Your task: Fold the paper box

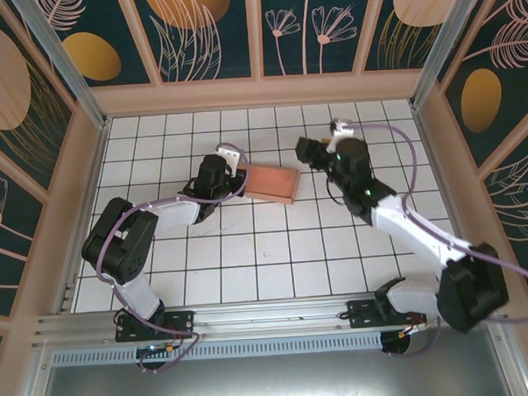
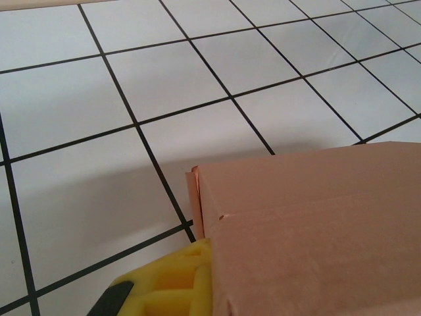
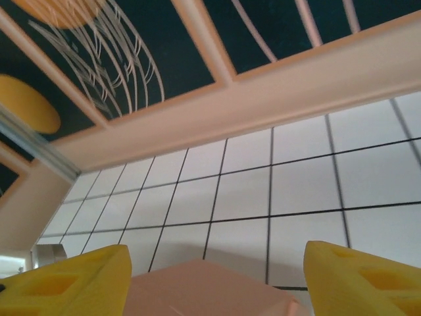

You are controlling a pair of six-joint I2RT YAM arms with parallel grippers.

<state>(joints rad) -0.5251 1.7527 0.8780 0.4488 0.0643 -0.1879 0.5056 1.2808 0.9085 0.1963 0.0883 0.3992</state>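
Note:
The paper box (image 1: 271, 183) is a small flat salmon-pink cardboard box held a little above the tiled floor near the middle of the table. My left gripper (image 1: 230, 162) is at its left end. In the left wrist view the box (image 2: 316, 230) presses against one yellow finger pad (image 2: 171, 283), and the cardboard hides the other finger, so the left gripper (image 2: 214, 266) is shut on the box's edge. My right gripper (image 1: 308, 151) hovers just off the box's right end. Its yellow fingers (image 3: 72, 283) stand wide open, with a corner of the box (image 3: 204, 289) showing between them, untouched.
White tiles with black grid lines (image 1: 249, 251) cover the table. Wooden framed walls with dark leaf panels (image 1: 259, 84) close in the back and both sides. The back wall's beam (image 3: 250, 99) rises a few tiles beyond the right gripper.

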